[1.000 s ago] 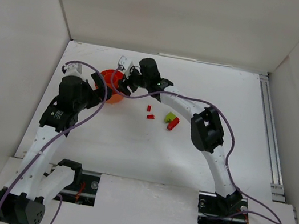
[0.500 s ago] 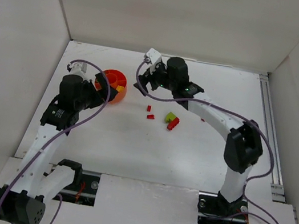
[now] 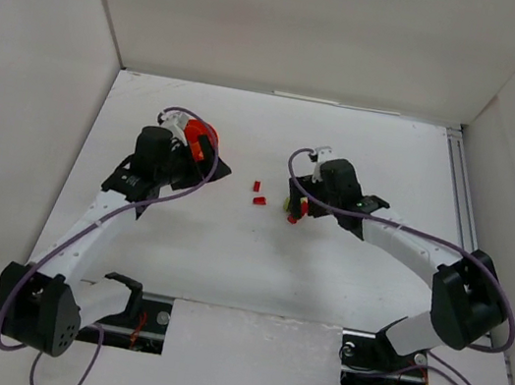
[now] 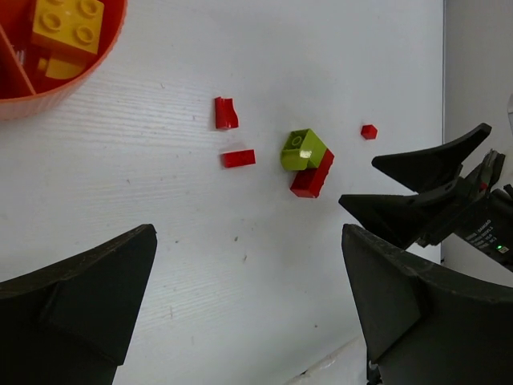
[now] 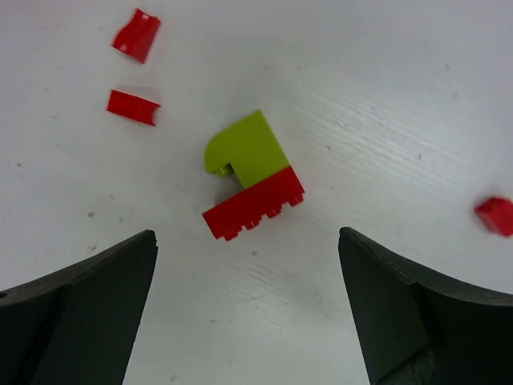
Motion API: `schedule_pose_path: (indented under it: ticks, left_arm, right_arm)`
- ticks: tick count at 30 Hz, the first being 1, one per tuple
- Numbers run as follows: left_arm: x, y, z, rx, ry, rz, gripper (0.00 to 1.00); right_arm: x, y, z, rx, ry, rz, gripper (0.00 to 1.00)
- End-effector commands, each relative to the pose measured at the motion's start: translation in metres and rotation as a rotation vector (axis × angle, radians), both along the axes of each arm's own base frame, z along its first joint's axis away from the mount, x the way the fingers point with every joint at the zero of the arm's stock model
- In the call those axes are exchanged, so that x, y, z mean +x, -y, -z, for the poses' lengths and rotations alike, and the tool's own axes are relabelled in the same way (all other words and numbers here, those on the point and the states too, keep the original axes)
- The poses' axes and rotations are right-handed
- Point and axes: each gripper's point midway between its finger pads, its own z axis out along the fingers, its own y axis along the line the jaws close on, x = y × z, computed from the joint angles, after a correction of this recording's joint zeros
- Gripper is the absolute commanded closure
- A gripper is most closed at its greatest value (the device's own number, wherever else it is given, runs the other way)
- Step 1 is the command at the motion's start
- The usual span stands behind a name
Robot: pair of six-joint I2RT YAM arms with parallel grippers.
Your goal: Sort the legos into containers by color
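The orange bowl (image 4: 48, 88) sits at the top left of the left wrist view with a yellow lego (image 4: 68, 24) in one compartment. From above, the left arm partly covers the bowl (image 3: 194, 131). My left gripper (image 3: 211, 160) hangs open and empty just right of it. A lime lego (image 5: 247, 144) leans on a red brick (image 5: 253, 204). My right gripper (image 5: 247, 241) is open right over this pair, touching neither. Two small red legos (image 5: 136, 35) (image 5: 133, 107) lie to their left and a tiny red one (image 5: 495, 215) to the right.
White walls box in the white table (image 3: 228, 247) on the left, back and right. A metal rail (image 3: 465, 229) runs along the right edge. My right gripper's fingers (image 4: 425, 164) show at the right of the left wrist view.
My right gripper left the bowl, opened wide, and swung right then down over the lime and red pair. My left arm moved right, and its gripper now covers part of the bowl.
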Motion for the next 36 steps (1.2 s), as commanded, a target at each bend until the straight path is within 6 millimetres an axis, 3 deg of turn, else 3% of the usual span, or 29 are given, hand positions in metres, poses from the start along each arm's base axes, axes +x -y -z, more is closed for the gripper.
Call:
schedule_pose_path:
  ticks: [1,6,13,16,20,29,31,32,36]
  left_arm:
    - [0.005,0.018,-0.005,-0.030,0.042,0.054,0.00]
    - [0.008,0.022,0.001,-0.035,0.025,0.059,0.00]
    - [0.004,0.021,0.001,-0.034,0.023,0.059,0.00]
    - [0.004,0.018,0.001,-0.025,0.024,0.043,0.00]
    - [0.002,0.017,-0.001,-0.025,0.026,0.043,0.00]
    - [-0.001,0.015,-0.001,-0.021,0.027,0.035,0.00]
    - [-0.001,0.015,-0.001,-0.021,0.027,0.035,0.00]
    - [-0.002,0.015,-0.003,-0.023,0.036,0.035,0.00]
    - [-0.003,0.017,-0.006,-0.021,0.053,0.063,0.00]
  right_arm:
    - [-0.010,0.029,0.016,-0.005,-0.126,0.293,0.01]
    - [-0.016,0.009,0.020,0.028,-0.174,0.450,0.05]
    - [-0.003,-0.012,0.038,0.034,-0.208,0.483,0.17]
    - [0.001,-0.007,0.048,0.003,-0.204,0.528,0.27]
    - [0.005,-0.003,0.062,-0.016,-0.206,0.574,0.30]
    - [0.012,0.016,0.064,-0.034,-0.158,0.636,0.46]
    - [0.020,0.022,0.061,-0.042,-0.131,0.619,0.56]
    - [0.017,0.025,0.064,-0.061,-0.134,0.609,0.56]
    - [0.022,0.021,0.053,-0.101,-0.082,0.490,0.74]
